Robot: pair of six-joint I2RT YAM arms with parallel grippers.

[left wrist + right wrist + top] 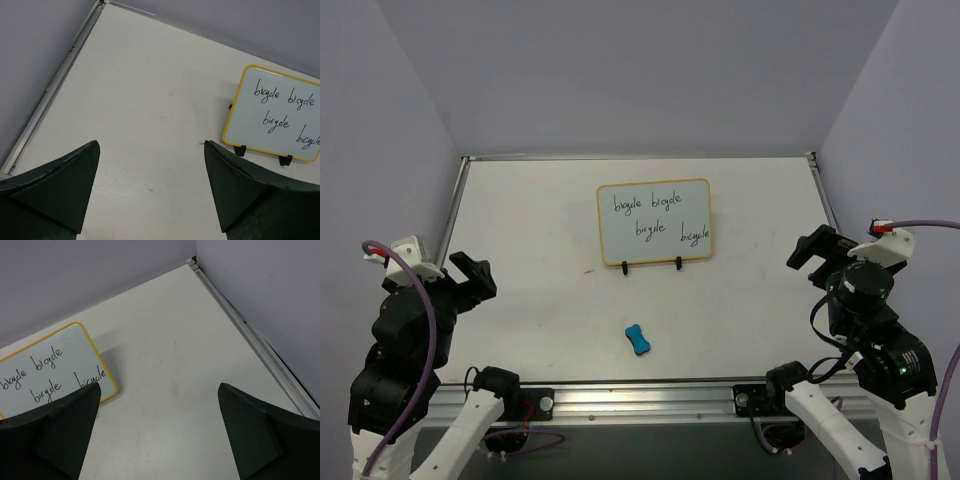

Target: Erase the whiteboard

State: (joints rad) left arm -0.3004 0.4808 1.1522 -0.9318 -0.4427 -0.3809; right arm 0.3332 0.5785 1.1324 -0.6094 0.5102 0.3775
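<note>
The whiteboard (655, 222) stands propped on two black clip feet at the table's middle back, with a yellow rim and the word "bicycle" written several times in black. It also shows in the left wrist view (280, 115) and in the right wrist view (50, 370). A small blue bone-shaped eraser (638, 340) lies in front of it, nearer the front edge. My left gripper (472, 277) is open and empty at the table's left side. My right gripper (815, 250) is open and empty at the right side. Both are well apart from the board and eraser.
The white table (550, 300) has metal rails along its left edge (55, 85) and right edge (250, 330). Lilac walls enclose the back and both sides. The arm bases and cables sit along the front rail (640, 400).
</note>
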